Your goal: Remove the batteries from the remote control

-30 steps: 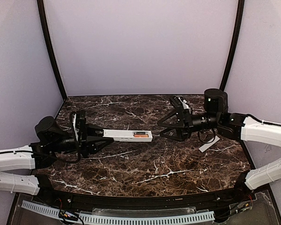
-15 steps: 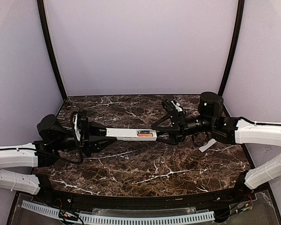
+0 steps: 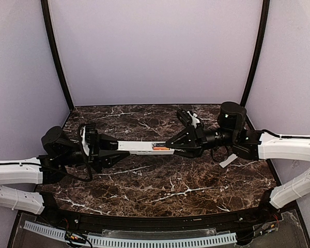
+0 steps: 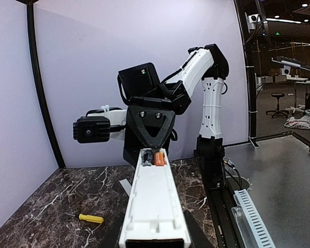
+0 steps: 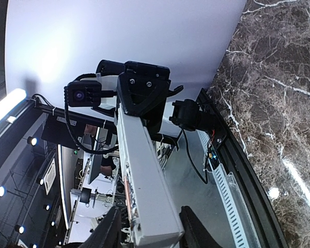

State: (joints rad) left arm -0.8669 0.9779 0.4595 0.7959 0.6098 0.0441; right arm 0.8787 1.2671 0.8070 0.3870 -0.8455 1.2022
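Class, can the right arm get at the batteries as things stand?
Probably yes. The batteries lie exposed in the open bay of the remote control, held out by the left fingers, and the right fingers flank that end; nothing covers them.

remote control (image 3: pixel 142 148) is hanging over table (image 3: pixel 144 188) between left gripper (image 3: pixel 115 150) and right gripper (image 3: pixel 169 145) | batteries (image 3: pixel 158 147) are sitting in it — right end

The dark marble tabletop (image 3: pixel 160 181) carries a flat white strip (image 3: pixel 230 160) near its right edge, and a small yellow-handled screwdriver (image 4: pixel 91 218)
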